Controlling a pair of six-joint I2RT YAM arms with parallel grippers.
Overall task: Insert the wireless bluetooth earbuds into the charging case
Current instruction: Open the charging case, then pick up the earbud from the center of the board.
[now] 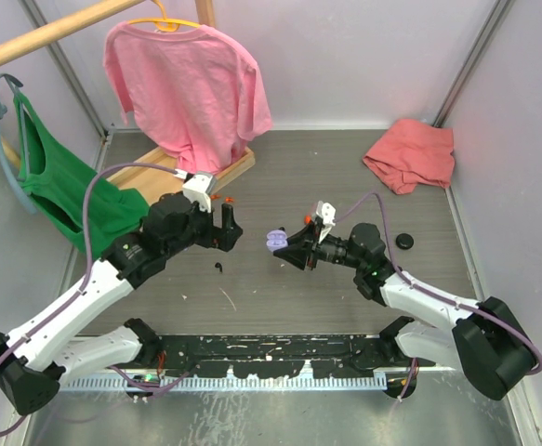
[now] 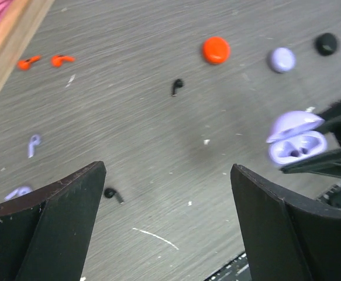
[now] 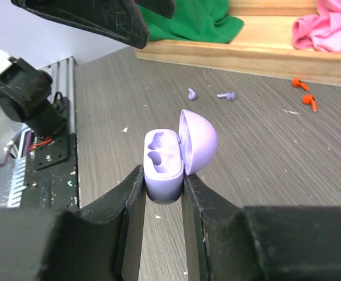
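Right gripper (image 3: 163, 178) pinches open case (image 3: 176, 149); lilac earbuds (image 3: 226, 95) apparently beyond.

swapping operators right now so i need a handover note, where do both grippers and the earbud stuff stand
Left gripper: open, empty, above the table.
Right gripper: shut on the open lilac case, held off the table; both wells look empty.
Loose on the table: lilac earbuds, orange-red earbuds, black earbuds.
Orange case, second lilac case and black case lie shut on the table.
Done: lilac case lifted and open.
Left: no earbud seated yet; all six to go.
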